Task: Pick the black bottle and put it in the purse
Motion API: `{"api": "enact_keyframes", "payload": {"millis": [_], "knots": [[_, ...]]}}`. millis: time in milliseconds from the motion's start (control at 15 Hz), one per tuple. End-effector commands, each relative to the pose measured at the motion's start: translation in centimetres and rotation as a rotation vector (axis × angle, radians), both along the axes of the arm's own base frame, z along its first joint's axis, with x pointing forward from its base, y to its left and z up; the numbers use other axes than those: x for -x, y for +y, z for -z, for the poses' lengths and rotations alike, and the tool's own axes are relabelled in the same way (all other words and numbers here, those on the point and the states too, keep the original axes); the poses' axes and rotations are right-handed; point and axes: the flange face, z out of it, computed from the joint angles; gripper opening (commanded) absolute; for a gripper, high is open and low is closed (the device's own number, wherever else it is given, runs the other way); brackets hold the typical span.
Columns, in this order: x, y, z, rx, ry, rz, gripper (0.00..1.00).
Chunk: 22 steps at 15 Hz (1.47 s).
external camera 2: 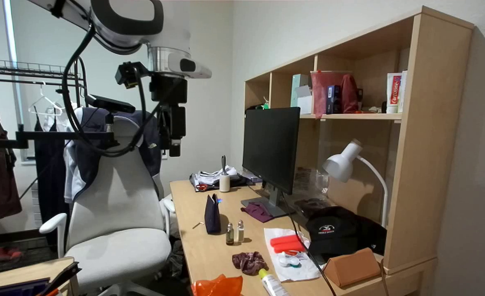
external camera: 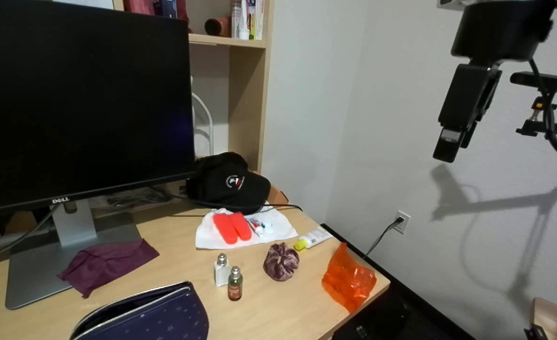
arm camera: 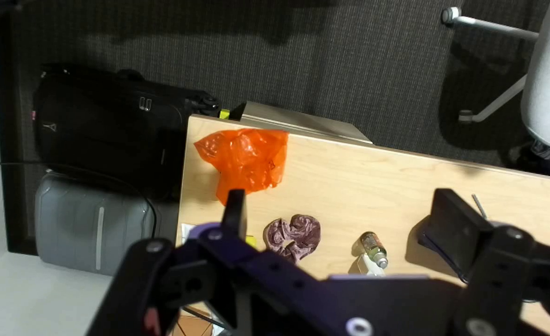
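Observation:
The black bottle is a small upright dark bottle with a silver cap; it stands on the desk in both exterior views (external camera: 235, 286) (external camera 2: 230, 236) and the wrist view (arm camera: 372, 243). The purse, navy with a pale zipper line, stands on the desk beside it in both exterior views (external camera: 153, 317) (external camera 2: 212, 217). In the wrist view the right finger hides most of the purse (arm camera: 442, 254). My gripper (external camera: 452, 145) is high above the desk, apart from both things; it also shows in an exterior view (external camera 2: 174, 149). In the wrist view its fingers (arm camera: 342, 203) are wide apart with nothing held.
A small white bottle (external camera: 221, 272) stands close beside the black bottle. A scrunchie (external camera: 281, 262), an orange bag (external camera: 349, 278), a tube (external camera: 313, 237) and a purple cloth (external camera: 108, 265) lie on the desk. A monitor (external camera 2: 271, 148) and black cap (external camera 2: 333, 230) stand along the shelf side.

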Motion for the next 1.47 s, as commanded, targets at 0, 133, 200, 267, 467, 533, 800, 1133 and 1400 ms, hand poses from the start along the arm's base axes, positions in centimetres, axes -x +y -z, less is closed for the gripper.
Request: {"api": "enact_keyframes", "payload": {"millis": [0,133,200,267,467,533,800,1133,1400], "knots": [[0.0,0.0,-0.1,0.000,0.001,0.000,1.00],[-0.3,-0.2,-0.1,-0.002,0.001,0.013,1.00],[-0.9,-0.1,-0.2,-0.010,-0.005,-0.016,1.00],[-1.5,-0.1,-0.2,-0.003,-0.019,-0.019,1.00],[-4.4,1.3,-0.2,-0.003,-0.074,-0.121,1.00],[-5.6,2.1,0.1,-0.009,-0.086,-0.162,1.00],[-9.9,6.6,2.9,-0.037,-0.075,-0.366,1.00],[-13.9,9.7,6.5,-0.055,-0.013,-0.396,1.00],[-14.1,9.6,6.9,-0.040,-0.009,-0.388,1.00]]}}
